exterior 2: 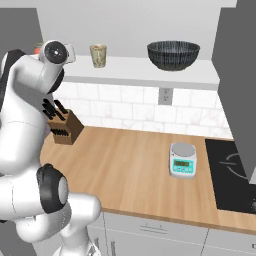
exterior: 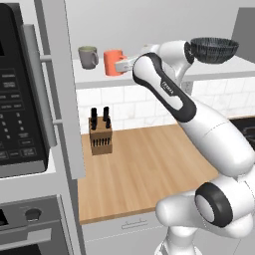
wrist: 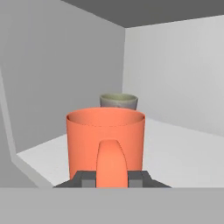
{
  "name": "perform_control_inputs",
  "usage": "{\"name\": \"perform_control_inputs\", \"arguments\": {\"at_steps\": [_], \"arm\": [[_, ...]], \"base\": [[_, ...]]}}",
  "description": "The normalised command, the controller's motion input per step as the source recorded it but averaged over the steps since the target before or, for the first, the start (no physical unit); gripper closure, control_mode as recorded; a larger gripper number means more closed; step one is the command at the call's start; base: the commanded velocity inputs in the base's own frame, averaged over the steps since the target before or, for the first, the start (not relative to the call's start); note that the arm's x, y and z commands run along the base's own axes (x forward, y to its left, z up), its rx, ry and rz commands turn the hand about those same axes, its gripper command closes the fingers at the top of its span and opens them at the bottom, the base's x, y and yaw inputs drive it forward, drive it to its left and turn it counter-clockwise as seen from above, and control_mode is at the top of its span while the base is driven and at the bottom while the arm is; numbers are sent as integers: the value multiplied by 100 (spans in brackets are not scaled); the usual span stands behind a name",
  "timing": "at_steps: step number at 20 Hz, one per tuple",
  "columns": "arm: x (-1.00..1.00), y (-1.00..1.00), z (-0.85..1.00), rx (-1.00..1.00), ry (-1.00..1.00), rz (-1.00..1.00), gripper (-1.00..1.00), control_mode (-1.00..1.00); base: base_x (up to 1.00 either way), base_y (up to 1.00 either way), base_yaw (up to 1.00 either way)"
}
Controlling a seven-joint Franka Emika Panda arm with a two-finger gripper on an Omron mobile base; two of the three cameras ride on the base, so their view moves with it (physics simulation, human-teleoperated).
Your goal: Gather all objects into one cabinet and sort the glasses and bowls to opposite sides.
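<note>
Orange mug [wrist: 105,140]: stands upright on the cabinet's white bottom board [exterior: 99,77], mouth up, long axis vertical; its handle points straight back at the hand camera, toward the arm.
Tool [wrist: 111,178]: its two dark tips sit one on each side of the orange mug's handle, clamped on it; in the left base view the white hand reaches the mug from the right.
Grey mug [exterior: 88,57]: upright, just left of the orange mug and apart from it; in the hand view it stands behind the orange one, greenish inside showing.
Beige mug [exterior 2: 98,55]: upright on the same board, to the right of the arm's wrist.
Black bowl [exterior 2: 173,55]: sits rim up at the right end of the board, well apart from the three mugs.
Cabinet walls [wrist: 52,78]: pale grey, meeting in a corner behind the mugs.
Tabletop [exterior: 144,169]: wooden; carries a knife block [exterior: 100,132] by the tiled wall and a small scale [exterior 2: 183,159] near the stovetop.
</note>
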Motion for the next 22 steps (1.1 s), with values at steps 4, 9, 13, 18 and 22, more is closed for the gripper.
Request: {"name": "perform_control_inputs", "arguments": {"at_steps": [4,9,13,18,22], "arm": [[41,38,-1,0,0,0,100,-100],[8,25,-5,0,0,0,100,-100],[1,23,-8,0,0,0,100,-100],[1,24,-15,0,0,0,100,-100],[8,22,-21,0,0,0,100,-100]], "base": [[0,0,0],[0,0,0],[0,0,0],[0,0,0],[0,0,0]]}}
